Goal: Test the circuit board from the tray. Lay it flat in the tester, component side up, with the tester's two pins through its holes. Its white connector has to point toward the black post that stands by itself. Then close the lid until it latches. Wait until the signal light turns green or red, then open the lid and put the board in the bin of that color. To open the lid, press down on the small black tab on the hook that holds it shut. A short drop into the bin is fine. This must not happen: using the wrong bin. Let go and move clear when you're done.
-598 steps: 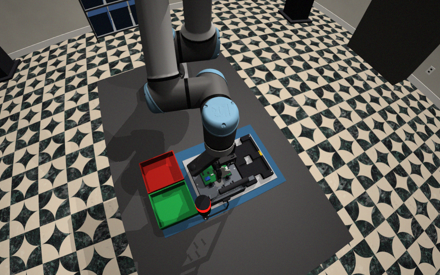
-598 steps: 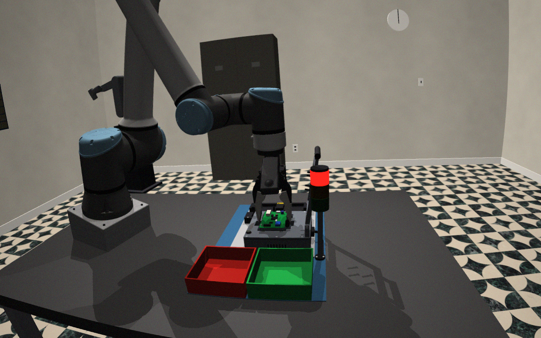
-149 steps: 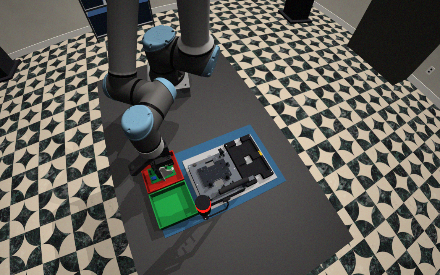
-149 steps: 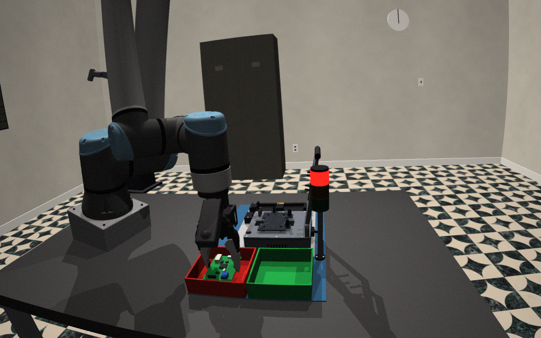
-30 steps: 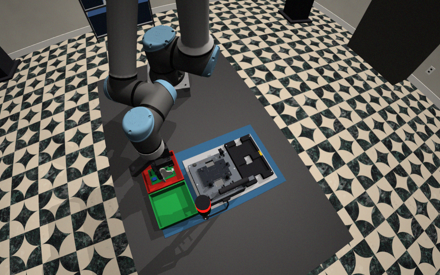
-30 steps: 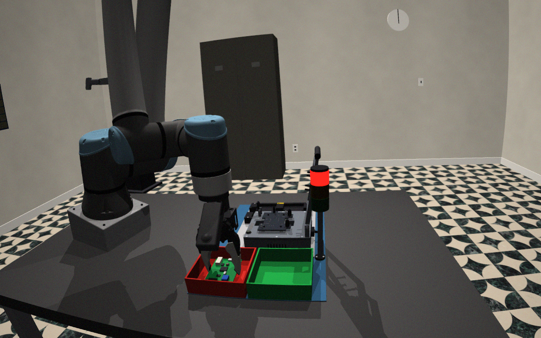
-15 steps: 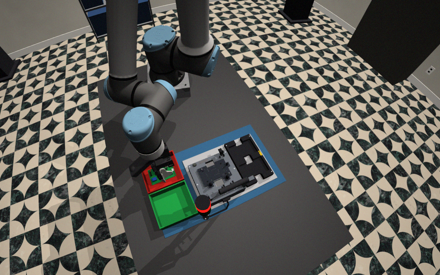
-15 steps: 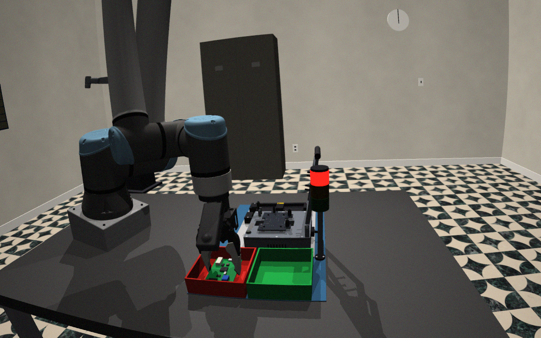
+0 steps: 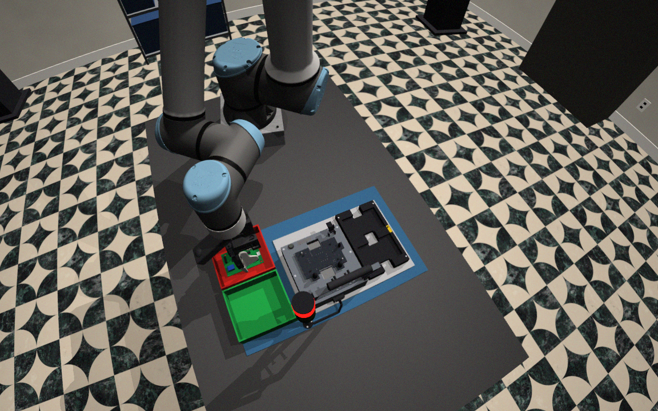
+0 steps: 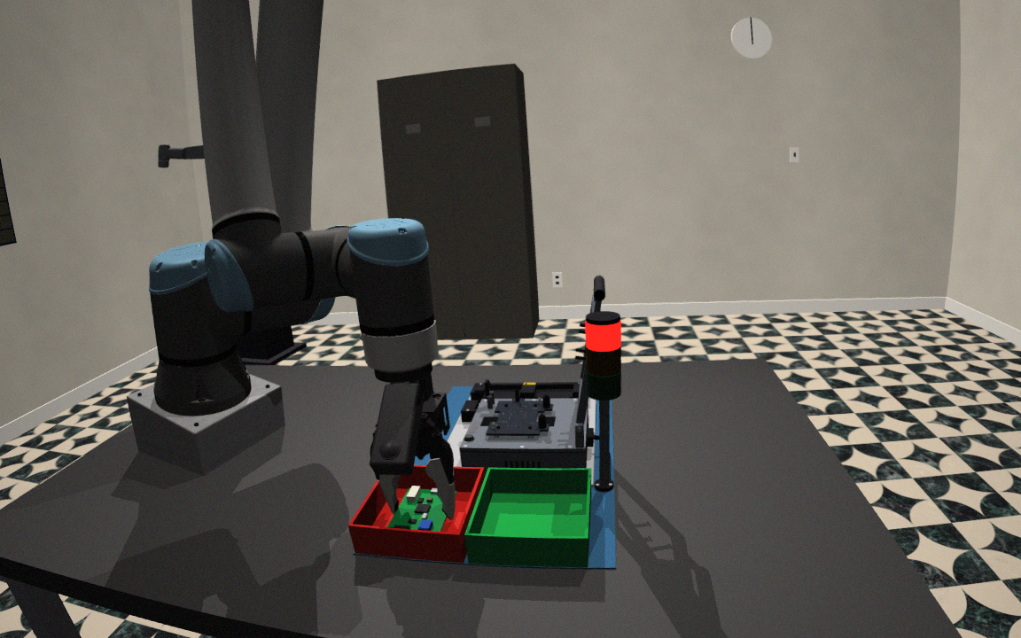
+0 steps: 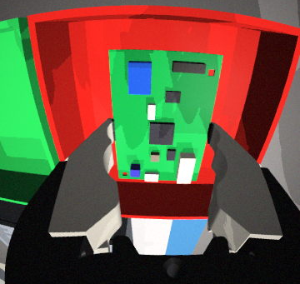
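Observation:
The green circuit board (image 9: 255,264) (image 10: 411,517) (image 11: 135,138) is component side up inside the red bin (image 9: 221,279) (image 10: 407,543) (image 11: 89,36). My gripper (image 9: 240,261) (image 10: 423,512) (image 11: 161,122) reaches down into that bin and is shut on the board, a fingertip against each long edge. The board's white connector (image 10: 413,493) (image 11: 186,167) is at the end by the bin wall nearest the tester. The tester (image 9: 290,258) (image 10: 526,457) has nothing in its nest, and its lid is open. The signal light (image 9: 304,310) (image 10: 603,334) glows red. I cannot tell whether the board touches the bin floor.
The empty green bin (image 9: 257,303) (image 10: 530,517) (image 11: 17,76) stands directly beside the red bin. The light's pole (image 10: 604,444) stands near the green bin's corner. A tall black handle (image 9: 352,277) (image 10: 598,287) rises on the tester's side near the light. A blue mat (image 9: 418,265) (image 10: 603,539) lies underneath.

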### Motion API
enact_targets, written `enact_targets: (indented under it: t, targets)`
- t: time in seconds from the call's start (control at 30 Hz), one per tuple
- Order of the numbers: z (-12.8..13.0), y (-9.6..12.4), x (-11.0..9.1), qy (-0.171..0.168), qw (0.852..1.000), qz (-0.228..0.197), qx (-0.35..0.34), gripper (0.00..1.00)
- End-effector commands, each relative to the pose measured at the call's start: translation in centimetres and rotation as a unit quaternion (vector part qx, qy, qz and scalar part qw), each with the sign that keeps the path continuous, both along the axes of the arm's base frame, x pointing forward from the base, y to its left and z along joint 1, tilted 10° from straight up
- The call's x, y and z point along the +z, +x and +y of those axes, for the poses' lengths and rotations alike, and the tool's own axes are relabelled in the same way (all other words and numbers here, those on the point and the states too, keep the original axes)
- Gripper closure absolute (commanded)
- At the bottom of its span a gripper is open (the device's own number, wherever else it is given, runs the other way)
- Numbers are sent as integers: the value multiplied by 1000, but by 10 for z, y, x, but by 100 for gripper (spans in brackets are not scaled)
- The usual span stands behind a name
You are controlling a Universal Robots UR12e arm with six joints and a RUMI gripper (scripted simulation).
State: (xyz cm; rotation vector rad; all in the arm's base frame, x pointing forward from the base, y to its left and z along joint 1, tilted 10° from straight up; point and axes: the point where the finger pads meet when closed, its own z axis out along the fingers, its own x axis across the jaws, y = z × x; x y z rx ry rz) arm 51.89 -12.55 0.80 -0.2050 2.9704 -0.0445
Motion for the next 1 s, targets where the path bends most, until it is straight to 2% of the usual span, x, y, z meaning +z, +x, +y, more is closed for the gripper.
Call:
enact_targets:
  t: [0.0,0.97]
  targets:
    - [3,-2,-1,0,1000,1,1,61]
    - [3,-2,-4,1,1000,2,1,61]
